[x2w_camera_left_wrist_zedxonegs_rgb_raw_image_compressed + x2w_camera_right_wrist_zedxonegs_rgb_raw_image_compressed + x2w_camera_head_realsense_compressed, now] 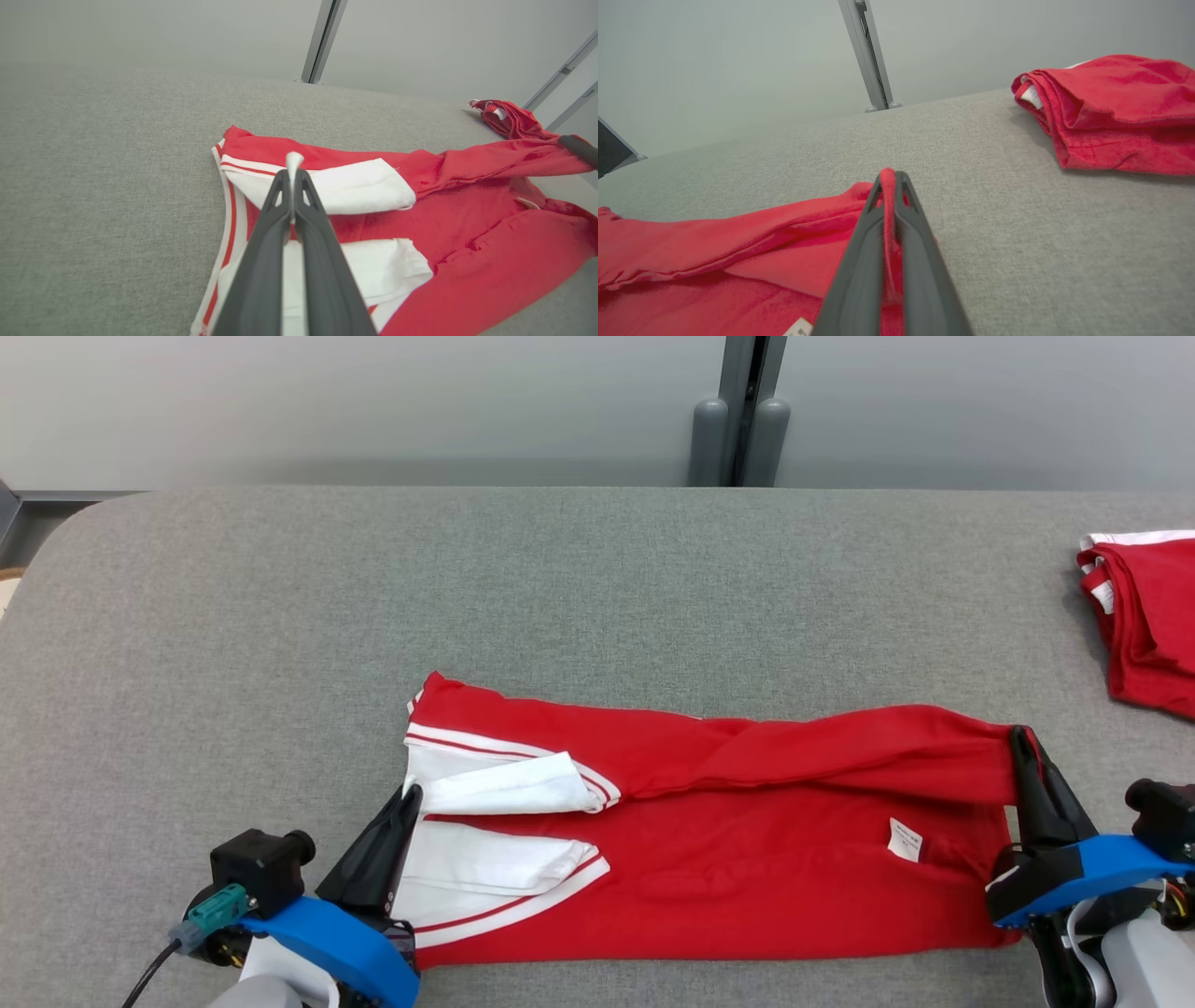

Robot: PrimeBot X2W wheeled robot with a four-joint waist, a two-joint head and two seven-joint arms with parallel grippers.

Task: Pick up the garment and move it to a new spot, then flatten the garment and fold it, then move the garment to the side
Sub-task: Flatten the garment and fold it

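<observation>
In the head view the red garment [747,859] lies spread along the near side of the grey tabletop [560,597], the left gripper [409,795] at its white-trimmed end and the right gripper [1022,739] at its plain red end. Each wrist view shows the grip up close: the left jaws are pinched on a white fold, the right jaws on a red edge. A second red garment [1120,112] lies folded well apart to the right.

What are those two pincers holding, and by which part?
Both hold the red garment: the left pincer pinches white fabric at one end, the right pincer a red edge at the other end.
</observation>
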